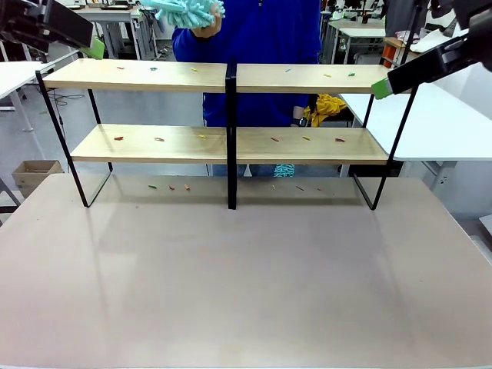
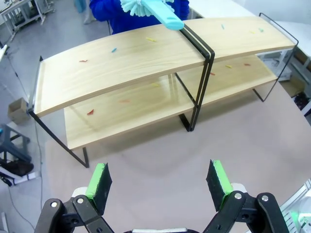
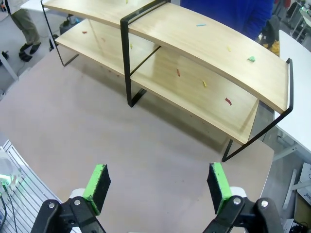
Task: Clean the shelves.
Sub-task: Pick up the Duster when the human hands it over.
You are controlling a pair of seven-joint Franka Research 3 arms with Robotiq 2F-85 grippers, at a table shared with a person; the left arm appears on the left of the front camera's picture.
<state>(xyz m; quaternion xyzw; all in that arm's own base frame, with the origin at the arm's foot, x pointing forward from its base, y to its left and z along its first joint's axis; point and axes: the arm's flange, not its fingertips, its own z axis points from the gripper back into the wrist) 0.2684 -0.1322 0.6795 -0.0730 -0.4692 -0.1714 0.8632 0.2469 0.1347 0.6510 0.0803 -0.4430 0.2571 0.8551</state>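
Holding a duster (image 1: pixel 184 11) at 12 o'clock, a person (image 1: pixel 257 42) faces the shelves (image 1: pixel 154 74). Left gripper (image 2: pixel 158 180) and right gripper (image 3: pixel 158 182) hang empty, jaws spread wide.

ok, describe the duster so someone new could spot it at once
Find the two-board wooden shelves spanning the table's far side. Behind the central post stands a person in blue, holding the duster above the top board. It's fluffy and turquoise; the coloured scraps nearby are tiny.
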